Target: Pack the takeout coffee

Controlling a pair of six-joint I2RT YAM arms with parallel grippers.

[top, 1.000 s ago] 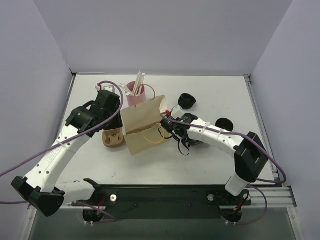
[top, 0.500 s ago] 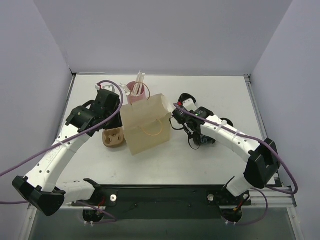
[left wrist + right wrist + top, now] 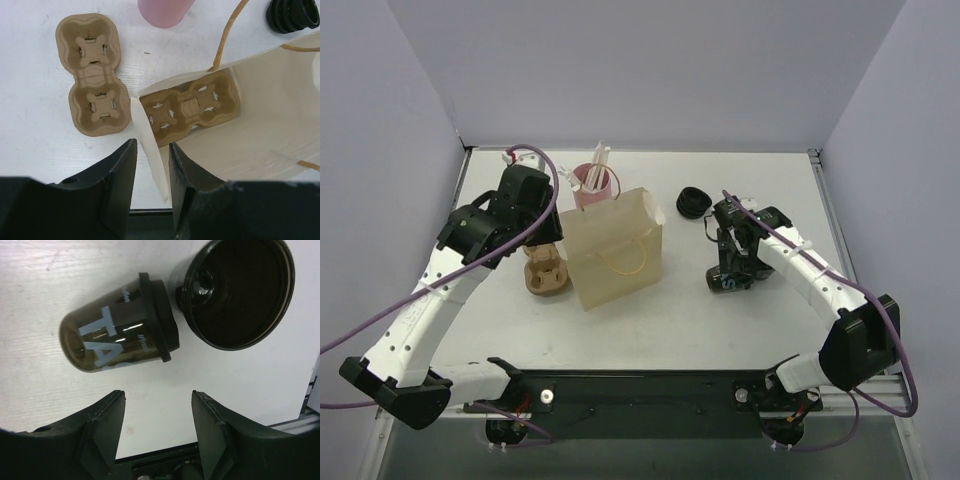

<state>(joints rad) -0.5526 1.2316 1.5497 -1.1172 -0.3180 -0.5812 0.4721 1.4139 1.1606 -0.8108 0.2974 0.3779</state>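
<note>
above and left of the paper bag [image 3: 280, 115], part open and empty, left gripper [image 3: 151, 146]; right gripper [image 3: 157, 395] spread.

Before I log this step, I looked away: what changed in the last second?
The right arm pulled away from the paper bag and swung right; its open jaws hang over the lidded cup on its side. The bag stands straighter. The left arm has risen a little, not holding the bag; cup carrier and pink cup unmoved.
</note>
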